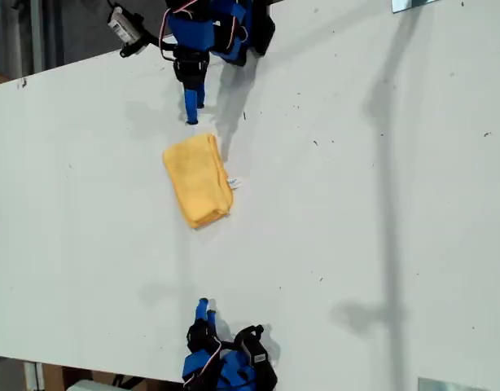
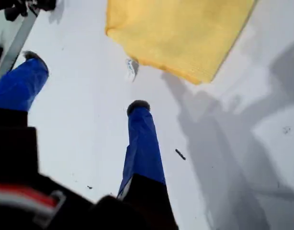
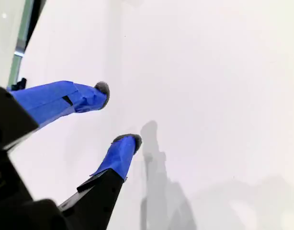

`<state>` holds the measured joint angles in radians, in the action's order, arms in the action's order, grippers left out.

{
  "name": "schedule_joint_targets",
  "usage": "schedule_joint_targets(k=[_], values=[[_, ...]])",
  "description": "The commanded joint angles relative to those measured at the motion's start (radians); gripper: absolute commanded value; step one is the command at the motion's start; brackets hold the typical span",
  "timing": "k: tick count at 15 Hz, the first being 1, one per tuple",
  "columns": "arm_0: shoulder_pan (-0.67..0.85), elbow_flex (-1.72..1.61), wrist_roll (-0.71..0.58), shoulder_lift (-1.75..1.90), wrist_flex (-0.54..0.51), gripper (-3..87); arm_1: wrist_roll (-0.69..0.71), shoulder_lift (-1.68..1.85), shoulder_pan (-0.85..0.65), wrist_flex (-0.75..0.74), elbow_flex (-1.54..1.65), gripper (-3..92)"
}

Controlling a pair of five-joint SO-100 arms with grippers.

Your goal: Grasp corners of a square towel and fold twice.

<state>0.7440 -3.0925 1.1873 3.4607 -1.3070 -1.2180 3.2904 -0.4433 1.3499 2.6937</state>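
1. You find the square towel [image 1: 198, 179] lying on the white table [image 1: 380, 228], a little toward the exterior view's left of centre. It is a narrow, layered oblong, not a spread square, so I judge the folding is done or close to it. Its white tag [image 1: 234, 182] sticks out from the long edge facing the exterior view's right.
2. The towel lies between the two arms, which suits a corner grasp from either end.
3. My first gripper [image 2: 84, 81] is on the arm at the exterior view's top. It hangs just beside the towel's near end without touching it. Its fingers are spread wide with only bare table between them. The tag lies just ahead of one fingertip.
4. My second gripper [image 3: 116, 114] looks down on bare table; no cloth shows in its view. Its fingers are moderately parted and hold nothing.
5. The arm at the exterior view's bottom edge sits tucked back, well apart from the towel.
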Motion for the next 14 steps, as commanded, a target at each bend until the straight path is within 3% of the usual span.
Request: schedule_joint_targets(k=[1,2,3,5,6,8,9,10,11,12,14], values=[[-0.037,-0.020,0.239,0.005,-0.008,15.3,-0.098,0.005,-0.026,0.021,0.052,28.9],[-0.066,-0.021,0.178,0.005,0.006,8.2,-0.298,0.005,-0.031,0.075,0.080,25.2],[-0.109,-0.018,0.207,0.005,-0.005,6.8,-0.523,0.005,-0.043,0.161,0.104,24.5],[-0.250,-0.018,0.241,0.005,-0.008,4.0,-0.528,0.005,0.014,0.153,0.106,26.0],[-0.255,-0.020,0.109,0.006,0.012,3.9,-0.534,0.005,0.046,0.150,0.106,25.3],[-0.233,-0.028,-0.282,0.006,0.032,3.7,-0.537,0.005,0.072,0.150,0.106,25.1],[-0.235,-0.021,-0.345,0.006,0.044,3.7,-0.548,0.005,0.089,0.152,0.106,25.1],[-0.232,-0.023,-0.331,0.006,0.044,3.7,-0.554,0.005,0.110,0.153,0.106,25.1],[-0.233,-0.028,-0.202,0.006,0.017,3.7,-0.554,0.005,0.135,0.153,0.106,25.1],[-0.233,-0.028,-0.160,0.006,0.008,3.7,-0.551,0.005,0.140,0.158,0.106,24.8],[-0.233,-0.028,-0.161,0.006,0.008,3.7,-0.520,0.005,0.123,0.164,0.104,24.8]])
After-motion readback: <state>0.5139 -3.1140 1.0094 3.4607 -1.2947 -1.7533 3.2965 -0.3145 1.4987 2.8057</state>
